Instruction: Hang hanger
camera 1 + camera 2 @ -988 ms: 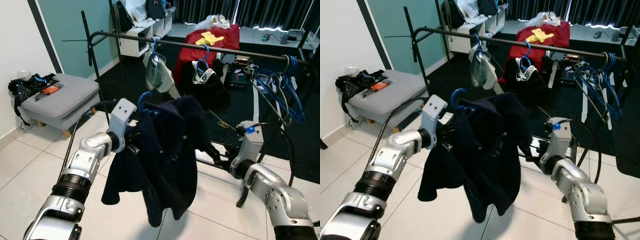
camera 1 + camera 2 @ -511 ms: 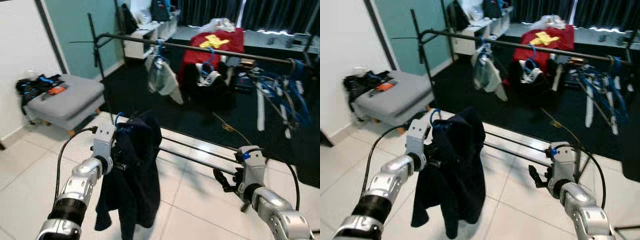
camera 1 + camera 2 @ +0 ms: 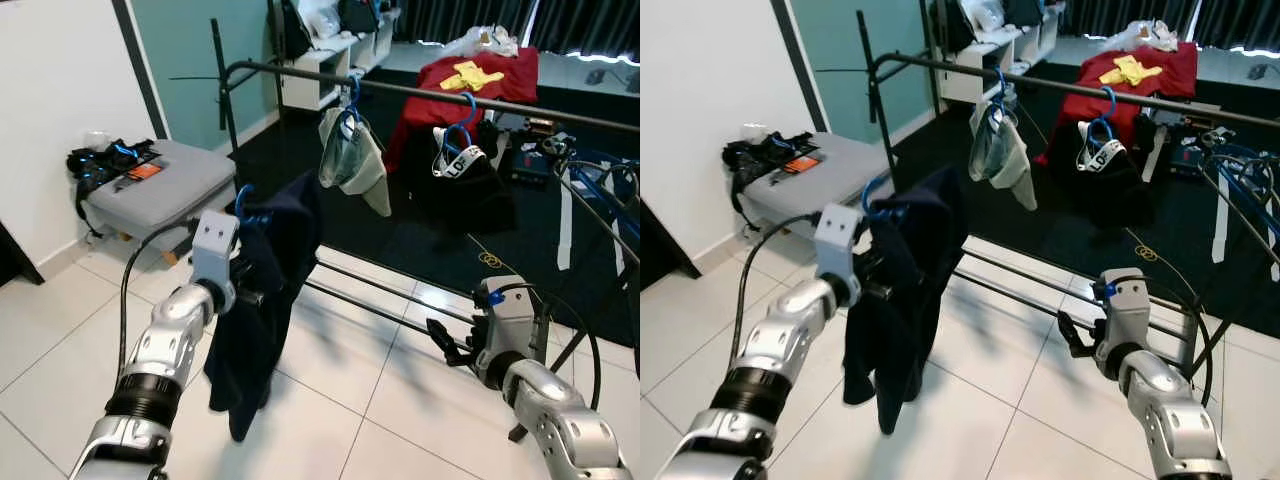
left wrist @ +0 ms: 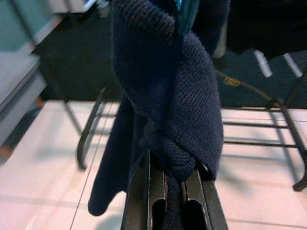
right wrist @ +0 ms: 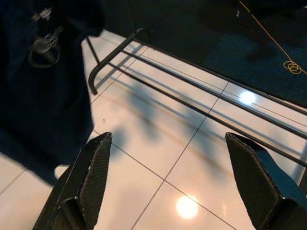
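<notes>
A dark navy garment [image 3: 262,300] hangs on a blue hanger whose hook [image 3: 242,199] sticks up above it. My left gripper [image 3: 248,296] is shut on the knit fabric below the hanger's neck, and the left wrist view shows its fingers [image 4: 144,196] pinched on the cloth. The garment hangs short of the black clothes rail [image 3: 420,92], lower than the bar and towards its left end. My right gripper [image 3: 446,345] is open, low over the tiles and apart from the garment; its fingers [image 5: 84,187] are spread wide.
On the rail hang a grey-green garment [image 3: 352,160], a black one [image 3: 462,170] and empty blue hangers [image 3: 610,190]. The rack's base bars [image 3: 372,300] cross the tiled floor. A grey bench [image 3: 165,190] carrying a black bag stands left. Red cloth [image 3: 470,85] lies behind.
The view has shifted. The garment has turned edge-on and hangs narrower from my left gripper. My right gripper has drawn away from the garment and now sits lower, with nothing in it.
</notes>
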### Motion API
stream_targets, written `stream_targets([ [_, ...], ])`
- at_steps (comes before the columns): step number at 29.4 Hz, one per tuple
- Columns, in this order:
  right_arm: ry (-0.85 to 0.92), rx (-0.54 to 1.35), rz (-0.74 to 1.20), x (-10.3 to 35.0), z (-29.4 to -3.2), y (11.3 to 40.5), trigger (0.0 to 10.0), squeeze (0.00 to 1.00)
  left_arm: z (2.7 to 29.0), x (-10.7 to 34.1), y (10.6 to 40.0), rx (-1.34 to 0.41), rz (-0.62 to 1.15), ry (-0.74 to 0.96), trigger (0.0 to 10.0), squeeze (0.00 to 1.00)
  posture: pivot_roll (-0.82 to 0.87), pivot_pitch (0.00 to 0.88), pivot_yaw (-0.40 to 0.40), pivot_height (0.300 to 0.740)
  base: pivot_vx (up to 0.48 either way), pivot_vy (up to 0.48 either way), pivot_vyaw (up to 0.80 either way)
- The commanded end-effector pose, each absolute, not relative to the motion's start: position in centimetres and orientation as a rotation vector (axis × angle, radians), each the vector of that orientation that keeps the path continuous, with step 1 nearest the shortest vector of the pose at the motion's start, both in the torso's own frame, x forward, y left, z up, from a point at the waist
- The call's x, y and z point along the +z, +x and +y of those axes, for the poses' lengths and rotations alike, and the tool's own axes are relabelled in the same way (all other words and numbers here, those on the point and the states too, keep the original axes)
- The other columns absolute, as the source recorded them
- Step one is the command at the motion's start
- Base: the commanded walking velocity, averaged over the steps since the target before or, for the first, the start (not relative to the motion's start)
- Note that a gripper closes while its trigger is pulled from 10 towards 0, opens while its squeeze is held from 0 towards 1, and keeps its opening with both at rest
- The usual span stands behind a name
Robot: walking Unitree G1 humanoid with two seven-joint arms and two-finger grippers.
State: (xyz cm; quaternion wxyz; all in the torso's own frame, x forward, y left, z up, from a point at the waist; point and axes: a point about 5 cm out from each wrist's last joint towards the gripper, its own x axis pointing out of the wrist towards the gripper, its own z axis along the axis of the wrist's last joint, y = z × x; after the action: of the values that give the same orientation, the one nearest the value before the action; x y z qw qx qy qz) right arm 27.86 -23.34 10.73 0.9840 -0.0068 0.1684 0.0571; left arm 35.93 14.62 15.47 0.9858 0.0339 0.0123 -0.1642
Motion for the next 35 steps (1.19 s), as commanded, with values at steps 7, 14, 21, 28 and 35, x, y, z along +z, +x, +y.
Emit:
stream_targets([
  [7, -0.01, 0.098, 0.3, 11.2, -23.4, 28.1, 10.0, 0.0, 13.0, 17.2, 36.0, -0.393, -0.055, 0.05, 10.0, 0.0, -0.11, 0.0, 0.031, 0.74, 0.444, 0.0, 0.0],
  [14, 0.025, 0.091, 0.272, 11.5, -23.4, 28.2, 10.0, 0.0, 12.4, 17.3, 35.8, -0.418, -0.061, 0.045, 10.0, 0.0, -0.11, 0.0, 0.031, 0.74, 0.48, 0.0, 0.0],
  [21, 0.05, 0.081, 0.248, 11.9, -23.4, 28.3, 10.0, 0.0, 11.6, 17.9, 35.9, -0.452, -0.079, 0.049, 10.0, 0.0, -0.11, 0.0, 0.032, 0.74, 0.48, 0.0, 0.0],
  [28, 0.052, 0.074, 0.25, 11.9, -23.4, 28.3, 10.0, 0.0, 11.1, 18.1, 35.9, -0.468, -0.085, 0.055, 10.0, 0.0, -0.12, 0.0, 0.034, 0.74, 0.48, 0.0, 0.0],
  [35, 0.056, 0.063, 0.259, 11.8, -23.4, 28.3, 10.0, 0.0, 10.6, 18.8, 36.6, -0.461, -0.078, 0.087, 10.0, 0.0, -0.12, 0.0, 0.037, 0.74, 0.48, 0.0, -0.22],
])
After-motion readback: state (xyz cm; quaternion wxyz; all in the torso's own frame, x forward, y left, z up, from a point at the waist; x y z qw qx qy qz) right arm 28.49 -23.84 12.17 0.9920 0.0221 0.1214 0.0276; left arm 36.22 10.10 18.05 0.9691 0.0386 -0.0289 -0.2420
